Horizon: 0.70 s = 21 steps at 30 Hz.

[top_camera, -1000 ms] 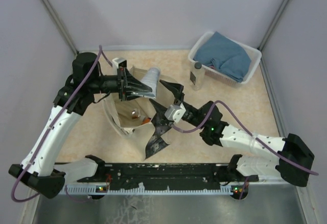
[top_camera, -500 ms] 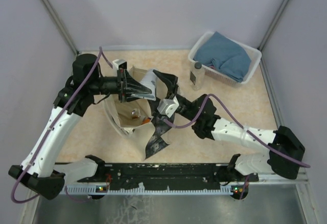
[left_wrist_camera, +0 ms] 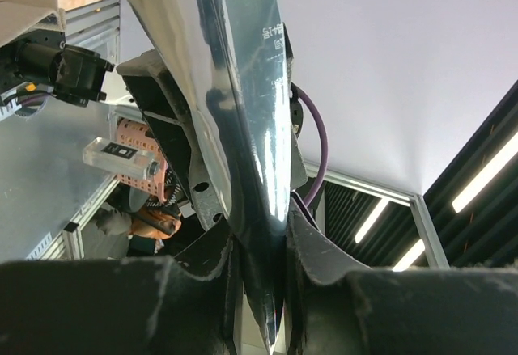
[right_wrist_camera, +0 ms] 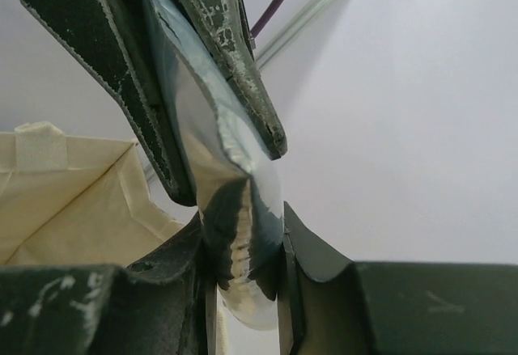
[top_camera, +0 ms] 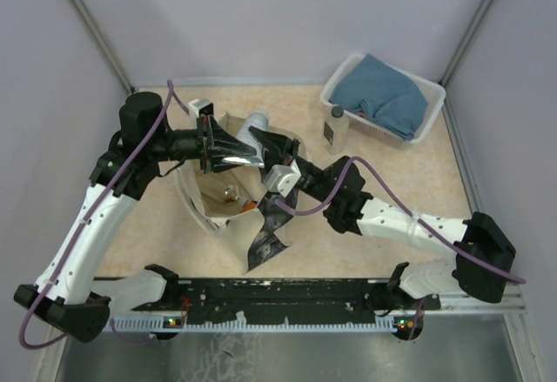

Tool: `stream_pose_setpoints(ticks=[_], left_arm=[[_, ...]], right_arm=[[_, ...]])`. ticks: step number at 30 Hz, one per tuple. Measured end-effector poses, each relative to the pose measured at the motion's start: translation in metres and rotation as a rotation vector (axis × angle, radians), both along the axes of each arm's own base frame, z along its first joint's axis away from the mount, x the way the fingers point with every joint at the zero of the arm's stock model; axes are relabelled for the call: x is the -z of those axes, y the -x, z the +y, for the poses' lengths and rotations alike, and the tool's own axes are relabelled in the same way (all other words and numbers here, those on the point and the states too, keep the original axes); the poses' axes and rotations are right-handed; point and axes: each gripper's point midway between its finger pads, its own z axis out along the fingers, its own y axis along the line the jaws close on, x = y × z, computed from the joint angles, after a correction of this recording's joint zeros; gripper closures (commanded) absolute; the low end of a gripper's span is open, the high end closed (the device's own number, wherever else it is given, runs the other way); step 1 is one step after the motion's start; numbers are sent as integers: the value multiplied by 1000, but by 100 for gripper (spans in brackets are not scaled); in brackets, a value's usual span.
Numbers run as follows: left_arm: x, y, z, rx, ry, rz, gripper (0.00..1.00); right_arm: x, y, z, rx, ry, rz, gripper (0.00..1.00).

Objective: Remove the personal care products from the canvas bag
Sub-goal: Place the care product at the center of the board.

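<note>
- Over the beige table (top_camera: 418,182), we see the canvas bag (top_camera: 204,204) standing open.
- Our left gripper (top_camera: 244,154) and right gripper (top_camera: 268,144) both clench one silver tube (top_camera: 254,126) above it.

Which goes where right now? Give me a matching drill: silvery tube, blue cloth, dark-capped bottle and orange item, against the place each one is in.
Things:
1. silvery tube
2. blue cloth
3. dark-capped bottle
4. orange item

Places:
A. in the white basket
B. inside the canvas bag
C. clamped by both the left fingers and the right fingers
D. standing on the table beside the basket

Pairs: 1-C, 2-A, 3-D, 4-B
</note>
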Motion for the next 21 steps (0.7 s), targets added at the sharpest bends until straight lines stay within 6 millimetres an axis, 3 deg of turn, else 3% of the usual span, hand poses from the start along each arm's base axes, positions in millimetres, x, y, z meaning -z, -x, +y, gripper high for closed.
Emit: stream_pose_setpoints(ticks=[2,8,12,13,15,17,21], left_arm=[[-2,0,0,-1,10,-13,93],[-14,-5,-1,-10,62,-66,85],[-22,-9,-3,-18,100,-99,71],[-24,-9,-3,-18,108,-103,63],[-25,-12,-4,-22,123,-113,25],[-31,-9,-4,-8,146,-147,2],[-53,7,1,23,204,-265,1]], right_arm=[[-1,-1,0,3,-4,9,100],[-13,-10,-4,45,-27,47,100],[-19,-14,-8,67,-38,73,100],[-20,-15,-8,73,-38,78,100],[-19,-19,-11,88,-41,99,100],[-16,-27,-18,128,-51,134,100],[-2,-59,-42,270,-44,203,100]])
